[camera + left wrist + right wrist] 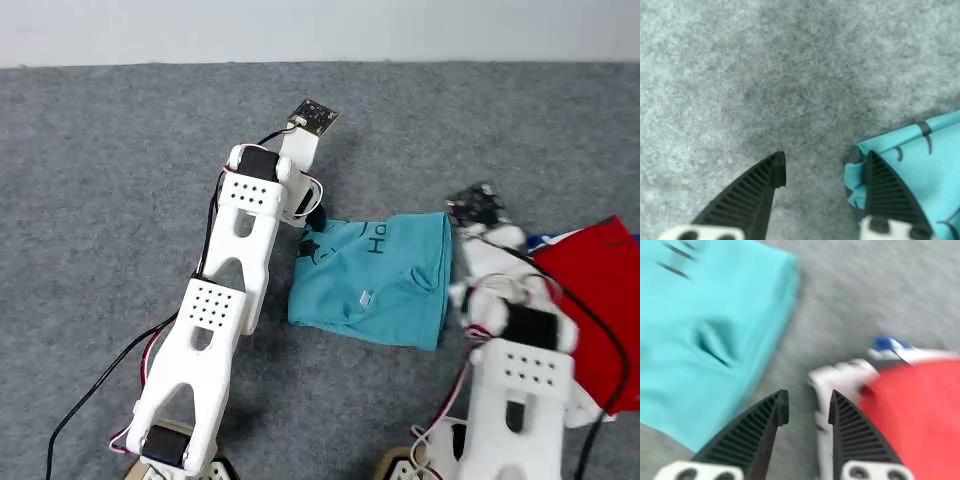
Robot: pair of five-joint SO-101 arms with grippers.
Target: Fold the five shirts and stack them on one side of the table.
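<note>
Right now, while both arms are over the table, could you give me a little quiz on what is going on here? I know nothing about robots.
1. True or false: the teal shirt lies on top of the red shirt.
2. Choose one. The left pincer is: A, open at a corner of the teal shirt; B, shut on the red shirt; C, shut on a cup.
3. Fill the gap: at the red shirt's edge, white cloth and ____ cloth peek out.

Key: 1 false, they lie apart on the grey table. 2 A. 3 blue cloth.
</note>
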